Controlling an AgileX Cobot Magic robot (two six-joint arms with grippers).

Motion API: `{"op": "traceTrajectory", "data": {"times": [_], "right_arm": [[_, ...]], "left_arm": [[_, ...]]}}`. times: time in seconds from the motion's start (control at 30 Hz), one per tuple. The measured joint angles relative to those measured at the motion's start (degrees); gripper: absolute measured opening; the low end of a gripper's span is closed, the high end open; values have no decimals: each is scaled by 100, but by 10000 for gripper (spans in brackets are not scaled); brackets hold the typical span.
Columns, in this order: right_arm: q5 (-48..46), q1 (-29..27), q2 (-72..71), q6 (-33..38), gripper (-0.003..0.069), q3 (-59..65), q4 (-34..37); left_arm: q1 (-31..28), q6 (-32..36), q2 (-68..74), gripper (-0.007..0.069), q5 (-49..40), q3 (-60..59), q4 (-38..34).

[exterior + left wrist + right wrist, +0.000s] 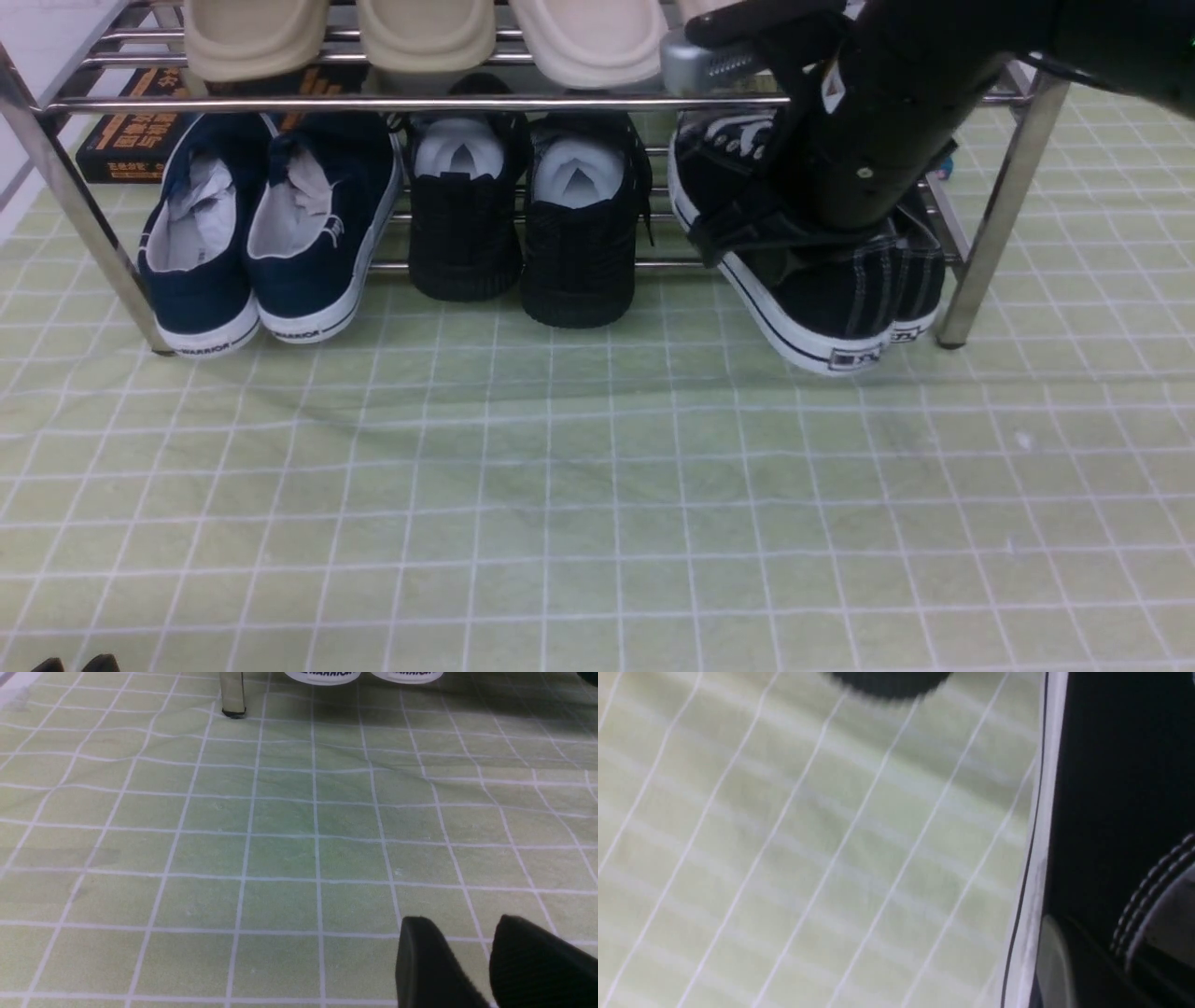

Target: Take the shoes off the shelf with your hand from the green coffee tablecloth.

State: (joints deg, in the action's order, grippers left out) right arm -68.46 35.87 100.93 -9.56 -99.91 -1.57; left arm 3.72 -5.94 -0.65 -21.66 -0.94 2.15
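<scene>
Right gripper [756, 233] clamping shut on the left shoe of the pair at the lower tier of the shelf [420, 103], at its far right end.
We are judging the pair light and soft: black canvas that will be folding under a pinch, with white-striped rubber soles giving the only stiffness (the heel collar, ringed with white stitching, is looking like the firmest hold). Heels are poking out past the shelf's front chrome tube, tilting over the green coffee tablecloth [597, 485] below it.
</scene>
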Motion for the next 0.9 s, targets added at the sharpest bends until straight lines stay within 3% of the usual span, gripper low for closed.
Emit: {"op": "traceTrajectory", "data": {"times": [0.4, 0.7, 0.9], "right_arm": [[-407, 967, -948, -326, 6, 299, 30], [-407, 1996, -1702, -1449, 10, 1164, 157], [-378, 2628, -1735, -2484, 15, 1864, -167]], "left_arm": [[0, 0, 0, 242, 0, 0, 0], [0, 0, 0, 242, 0, 0, 0], [0, 0, 0, 242, 0, 0, 0]]}}
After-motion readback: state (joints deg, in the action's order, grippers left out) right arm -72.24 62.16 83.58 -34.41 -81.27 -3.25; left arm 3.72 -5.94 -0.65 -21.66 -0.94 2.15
